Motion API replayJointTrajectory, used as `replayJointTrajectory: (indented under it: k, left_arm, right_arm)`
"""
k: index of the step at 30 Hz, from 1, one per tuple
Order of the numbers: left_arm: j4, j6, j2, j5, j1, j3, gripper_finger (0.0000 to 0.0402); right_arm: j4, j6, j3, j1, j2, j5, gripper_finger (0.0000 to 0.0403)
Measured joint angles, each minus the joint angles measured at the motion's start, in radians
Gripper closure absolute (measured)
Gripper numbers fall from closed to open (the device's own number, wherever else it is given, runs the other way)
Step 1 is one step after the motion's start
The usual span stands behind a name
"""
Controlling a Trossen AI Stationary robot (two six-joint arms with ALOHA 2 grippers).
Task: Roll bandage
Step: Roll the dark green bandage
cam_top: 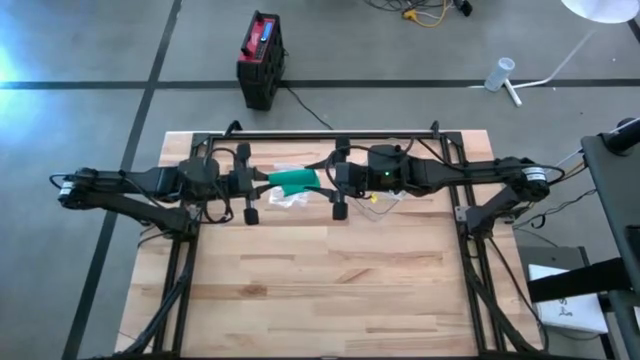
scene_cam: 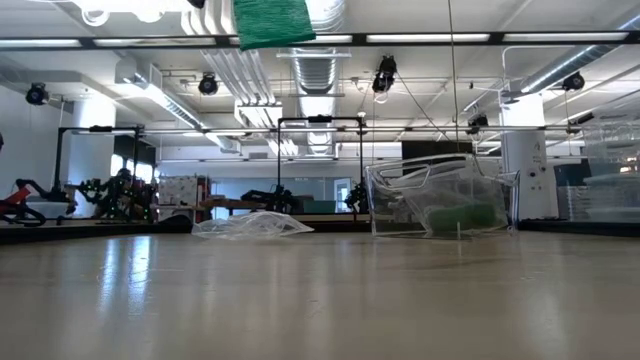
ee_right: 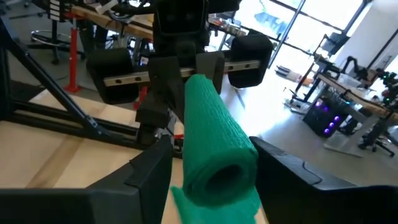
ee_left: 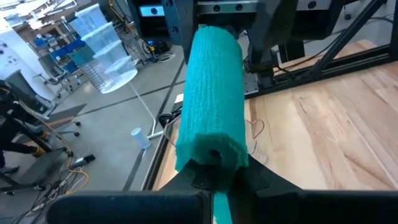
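Rolling is mid-way: the green knitted fabric bandage roll [cam_top: 294,179] hangs in the air between both arms, above the far part of the light wooden slatted table [cam_top: 330,290], not touching it. The left gripper [ee_left: 214,176] has its fingers pressed together on one end of the roll, pinching the fabric at the core. The right gripper [ee_right: 211,163] sits at the other end with its fingers [ee_right: 146,168] spread to either side of the roll; the right wrist view shows gaps on both sides, so it looks like a loose cage, not a clamp. A short loose tail of bandage hangs below that end.

To do this step well, judged from here: keep the left pinch firm so the core does not slip, and keep both wrists on one axis so the layers stack evenly instead of coning. The right fingers should close gently on the outer layer before any twist, enough to hold but not crush the tube. Watch the tail, it should wrap on flat.

Crumpled clear plastic wrapping [scene_cam: 250,225] lies on the table below the roll, and a clear plastic box [scene_cam: 440,205] stands nearby, beneath the right gripper; keep the roll high so neither snags.
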Motion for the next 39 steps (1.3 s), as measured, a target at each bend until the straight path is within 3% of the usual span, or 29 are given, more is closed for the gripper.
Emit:
replayJointTrajectory:
  k: [12,27,31,39]
  left_arm:
    - [0.017,0.009,0.006,0.034,0.0,0.0,0.0393]
    - [0.006,0.01,-0.008,0.033,0.0,0.013,0.0389]
    - [-0.023,0.051,-0.034,0.006,-0.002,0.013,0.0367]
    - [-0.046,0.08,-0.135,-0.021,0.0,-0.014,0.0281]
  right_arm:
    - [-0.009,0.037,0.0,0.0,0.0,-0.007,0.0254]
    - [0.0,0.036,0.0,0.0,0.0,-0.009,0.0386]
    - [0.0,0.036,0.0,0.0,-0.003,-0.009,0.0392]
    - [-0.001,0.011,0.0,0.0,-0.042,-0.006,0.0392]
